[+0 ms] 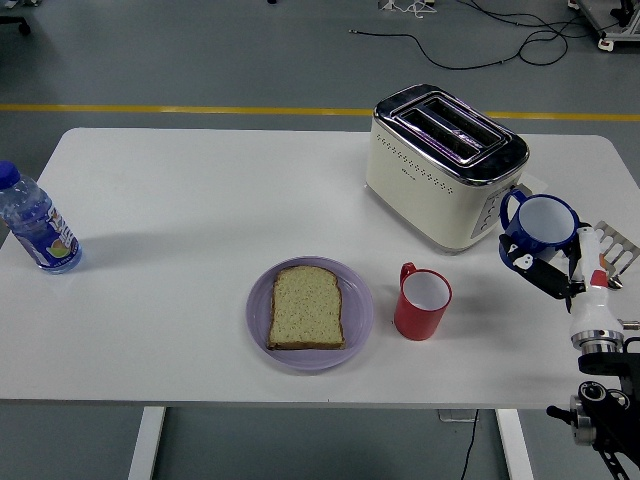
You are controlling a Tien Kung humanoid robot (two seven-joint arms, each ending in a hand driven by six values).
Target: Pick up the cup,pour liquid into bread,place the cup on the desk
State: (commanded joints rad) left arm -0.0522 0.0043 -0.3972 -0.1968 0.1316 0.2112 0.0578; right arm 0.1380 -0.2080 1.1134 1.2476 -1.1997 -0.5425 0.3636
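At the far left of the white table (200, 190) we see a clear plastic water bottle with a blue cap (34, 226) standing upright. Near the front edge, a slice of brown bread (308, 307) lies flat on a round lilac plate (358, 310). Just right of it stands a red mug with a white inside (423, 302), upright. Behind is a cream two-slot toaster (442, 166). At the right edge, our right hand (550, 268) grips the dark blue cup with a white inside (538, 225), upright, beside the toaster's end.
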